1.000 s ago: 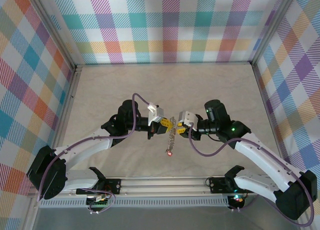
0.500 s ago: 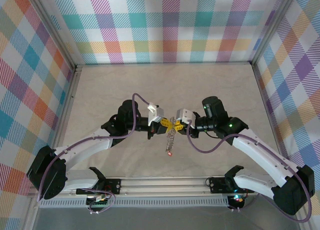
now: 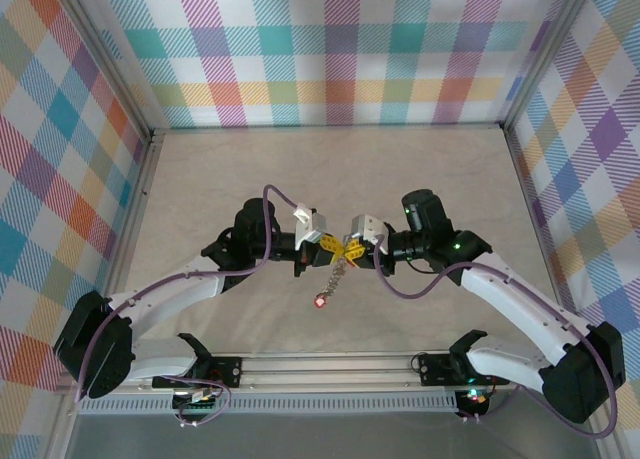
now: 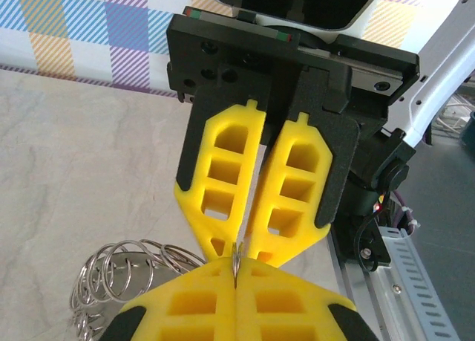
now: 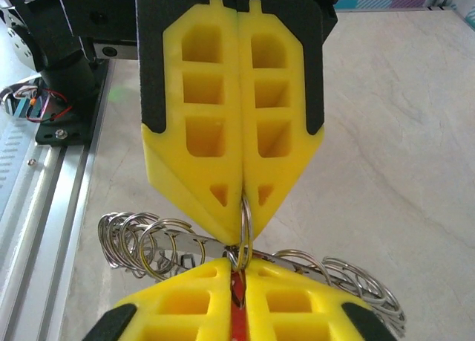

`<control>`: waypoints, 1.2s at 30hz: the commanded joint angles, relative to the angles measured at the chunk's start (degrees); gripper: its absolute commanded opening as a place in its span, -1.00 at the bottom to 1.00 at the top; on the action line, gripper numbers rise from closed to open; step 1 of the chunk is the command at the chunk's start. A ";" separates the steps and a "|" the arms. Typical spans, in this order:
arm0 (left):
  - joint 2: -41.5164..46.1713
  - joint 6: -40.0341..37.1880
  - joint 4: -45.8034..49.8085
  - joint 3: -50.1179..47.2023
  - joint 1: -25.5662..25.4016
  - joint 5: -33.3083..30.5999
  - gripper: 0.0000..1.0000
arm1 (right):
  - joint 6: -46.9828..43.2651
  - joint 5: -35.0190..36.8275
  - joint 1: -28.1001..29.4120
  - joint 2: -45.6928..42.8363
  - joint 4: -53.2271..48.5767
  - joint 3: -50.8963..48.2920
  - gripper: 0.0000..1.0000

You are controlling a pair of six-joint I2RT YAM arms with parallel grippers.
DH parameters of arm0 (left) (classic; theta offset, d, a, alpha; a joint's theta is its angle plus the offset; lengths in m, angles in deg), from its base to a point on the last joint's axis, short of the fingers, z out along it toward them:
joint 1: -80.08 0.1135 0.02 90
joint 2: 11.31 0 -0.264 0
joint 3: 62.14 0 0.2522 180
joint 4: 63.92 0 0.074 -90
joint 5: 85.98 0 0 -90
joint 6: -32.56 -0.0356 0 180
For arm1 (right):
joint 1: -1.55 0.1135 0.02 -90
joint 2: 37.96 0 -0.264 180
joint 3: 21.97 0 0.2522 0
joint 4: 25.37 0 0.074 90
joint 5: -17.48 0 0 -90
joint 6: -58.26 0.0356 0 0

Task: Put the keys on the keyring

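Observation:
The two grippers meet tip to tip above the middle of the table. My left gripper (image 3: 334,249) (image 4: 237,273) is shut on a thin silver loop (image 5: 245,223) of the keyring (image 5: 148,241) (image 4: 122,270), a metal band strung with several small wire rings. My right gripper (image 3: 357,251) (image 5: 239,273) is closing on a red-headed key (image 5: 237,313), its tip against that same loop. Another red key (image 3: 320,301) dangles below the grippers on a short chain (image 3: 335,275).
Plaid walls enclose the beige table (image 3: 330,169) on three sides. The arms' metal base rail (image 3: 330,364) runs along the near edge. A purple cable (image 3: 275,194) loops over the left wrist and another (image 3: 420,291) hangs under the right wrist.
The right gripper has moved slightly left toward the left gripper and its jaws have narrowed. The dangling chain with its red key has swung left.

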 commanded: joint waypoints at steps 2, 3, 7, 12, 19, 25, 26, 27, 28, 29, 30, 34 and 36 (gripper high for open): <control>0.38 -0.05 -4.42 0.08 0.20 2.27 -1.00 | 1.13 -3.03 0.04 0.47 4.86 -0.06 -0.62; 0.46 -0.07 -4.53 -0.01 0.20 2.22 -1.00 | 1.21 -2.95 0.04 0.44 5.22 -0.23 -0.62; 0.45 -0.14 -4.56 -0.06 0.17 2.21 -1.00 | 0.98 -3.28 0.04 0.62 5.22 -0.28 -0.70; 0.26 -0.25 -4.37 0.00 0.17 1.53 -1.00 | 0.39 -3.78 0.01 1.43 4.48 -0.08 -0.88; 1.10 -12.67 16.33 4.99 0.18 -2.33 -0.91 | -5.71 2.42 0.13 3.85 -7.14 5.05 -1.00; -1.44 -19.92 28.09 9.28 0.16 -4.04 -1.00 | -7.59 5.96 0.73 5.46 -12.54 10.05 -1.00; -1.98 -19.89 28.16 9.40 0.09 -4.63 -1.00 | -7.57 5.78 0.74 5.33 -12.36 10.34 -1.00; -2.30 -19.47 27.69 9.28 0.09 -5.26 -1.00 | -7.57 5.68 0.74 5.11 -12.05 10.61 -1.00; -2.36 -19.06 27.09 8.98 0.10 -5.90 -1.00 | -7.57 5.71 0.74 4.99 -11.82 10.72 -1.00; -2.43 -18.62 26.38 8.64 0.09 -6.55 -1.00 | -7.57 5.67 0.74 4.79 -11.70 10.88 -1.00; -2.34 -18.36 25.76 8.32 0.08 -7.27 -1.00 | -7.57 5.63 0.74 4.66 -11.50 11.06 -1.00; -2.33 -17.89 24.71 7.40 0.20 -9.34 -1.00 | -7.66 5.00 0.57 3.95 -10.70 11.00 -1.00; -2.00 -17.63 24.23 6.85 0.19 -9.95 -1.00 | -7.53 4.64 0.44 3.89 -10.32 10.82 -1.00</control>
